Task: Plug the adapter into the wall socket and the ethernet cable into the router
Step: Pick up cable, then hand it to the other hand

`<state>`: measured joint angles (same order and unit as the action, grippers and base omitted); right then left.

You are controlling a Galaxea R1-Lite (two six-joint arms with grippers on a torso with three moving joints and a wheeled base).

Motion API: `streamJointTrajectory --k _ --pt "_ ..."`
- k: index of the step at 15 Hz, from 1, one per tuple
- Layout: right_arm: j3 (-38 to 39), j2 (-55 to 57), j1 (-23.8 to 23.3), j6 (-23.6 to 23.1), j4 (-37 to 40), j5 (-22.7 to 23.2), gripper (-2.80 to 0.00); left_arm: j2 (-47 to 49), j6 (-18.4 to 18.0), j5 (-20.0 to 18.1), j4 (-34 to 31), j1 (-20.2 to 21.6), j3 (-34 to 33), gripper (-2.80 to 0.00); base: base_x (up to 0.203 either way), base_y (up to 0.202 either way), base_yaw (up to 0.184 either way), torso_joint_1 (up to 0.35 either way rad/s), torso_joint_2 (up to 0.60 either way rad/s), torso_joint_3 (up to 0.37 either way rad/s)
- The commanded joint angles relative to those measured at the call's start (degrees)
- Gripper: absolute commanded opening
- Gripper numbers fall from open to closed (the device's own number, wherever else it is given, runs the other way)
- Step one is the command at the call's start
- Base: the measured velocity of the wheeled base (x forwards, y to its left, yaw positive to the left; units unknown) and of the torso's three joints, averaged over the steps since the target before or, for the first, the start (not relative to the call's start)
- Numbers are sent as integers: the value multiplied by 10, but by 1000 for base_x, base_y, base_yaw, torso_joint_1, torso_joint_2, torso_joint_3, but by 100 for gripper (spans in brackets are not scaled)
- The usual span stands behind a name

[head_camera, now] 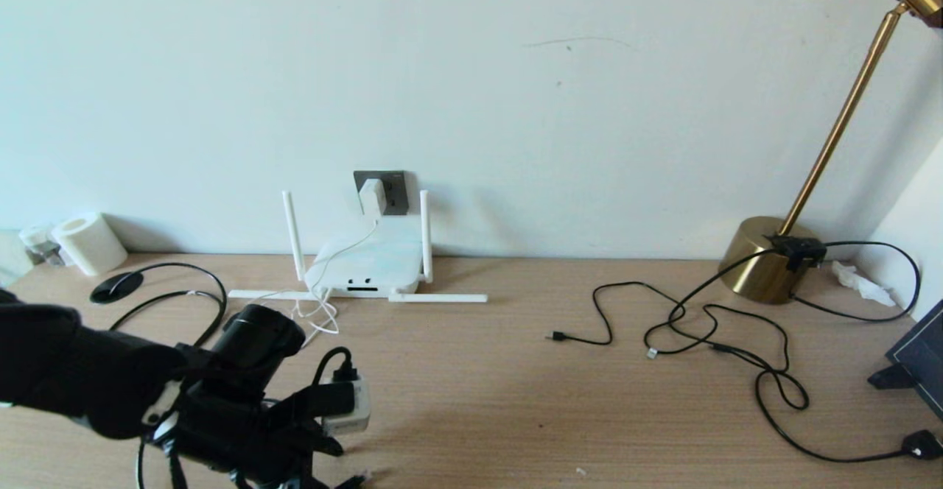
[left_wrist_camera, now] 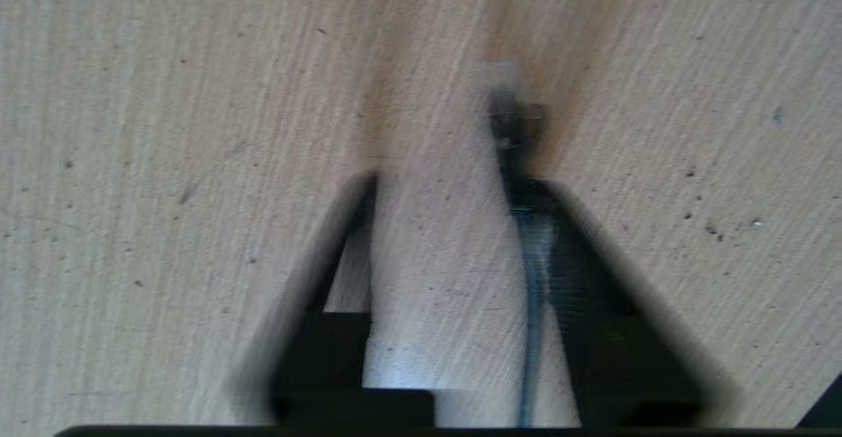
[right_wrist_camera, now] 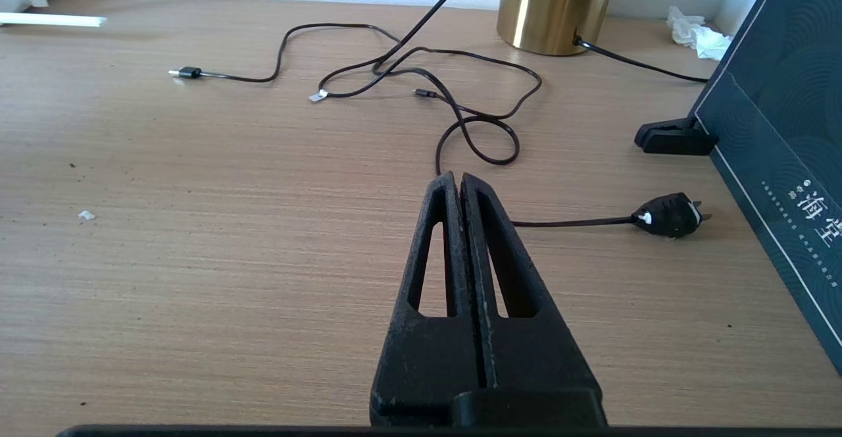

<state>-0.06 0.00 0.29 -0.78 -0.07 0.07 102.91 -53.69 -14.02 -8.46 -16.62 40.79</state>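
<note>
The white router (head_camera: 368,262) lies flat against the wall with its antennas spread out. Behind it the white adapter (head_camera: 372,196) sits in the dark grey wall socket (head_camera: 396,188), and its thin white cord drops over the router. The black ethernet cable (head_camera: 218,299) loops across the table's left side. My left arm (head_camera: 221,400) is low at the front left. In the left wrist view my left gripper (left_wrist_camera: 450,180) is open just above the wood; the cable runs along one finger, and its small plug (left_wrist_camera: 516,118) lies just past that fingertip. My right gripper (right_wrist_camera: 458,177) is shut and empty.
A brass lamp base (head_camera: 766,257) stands at the back right, with thin black cables (head_camera: 707,327) and a black mains plug (head_camera: 921,445) spread before it. A dark blue board (right_wrist_camera: 783,128) on a stand blocks the right edge. A paper roll (head_camera: 88,242) sits at the back left.
</note>
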Motion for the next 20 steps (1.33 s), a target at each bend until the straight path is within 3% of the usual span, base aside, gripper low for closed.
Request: streamJointTrajectory --k 1,7,10,13,16,18,20 --pt "0 1 1 0 0 0 -280 -3 -3 0 -2 -1 -5 -280 0 0 0 0 0 0" --pt "0 1 1 0 0 0 -280 -84 -4 -4 0 -1 -17 -280 0 0 0 0 0 0" --pt "0 1 1 0 0 0 -280 -145 -5 -15 0 -10 60 -280 0 0 0 0 0 0" --pt "0 1 1 0 0 0 -280 -168 -6 -5 16 -56 152 -280 0 0 0 0 0 0" --pt "-1 1 1 -6 2 0 -280 -173 -7 61 48 -125 216 -280 0 0 0 0 0 0" --pt "0 1 0 -3 1 0 -280 -173 -7 125 78 -164 224 -280 0 0 0 0 0 0" --pt "-6 1 0 11 -3 -1 -280 -175 -8 151 120 -195 215 -280 0 0 0 0 0 0"
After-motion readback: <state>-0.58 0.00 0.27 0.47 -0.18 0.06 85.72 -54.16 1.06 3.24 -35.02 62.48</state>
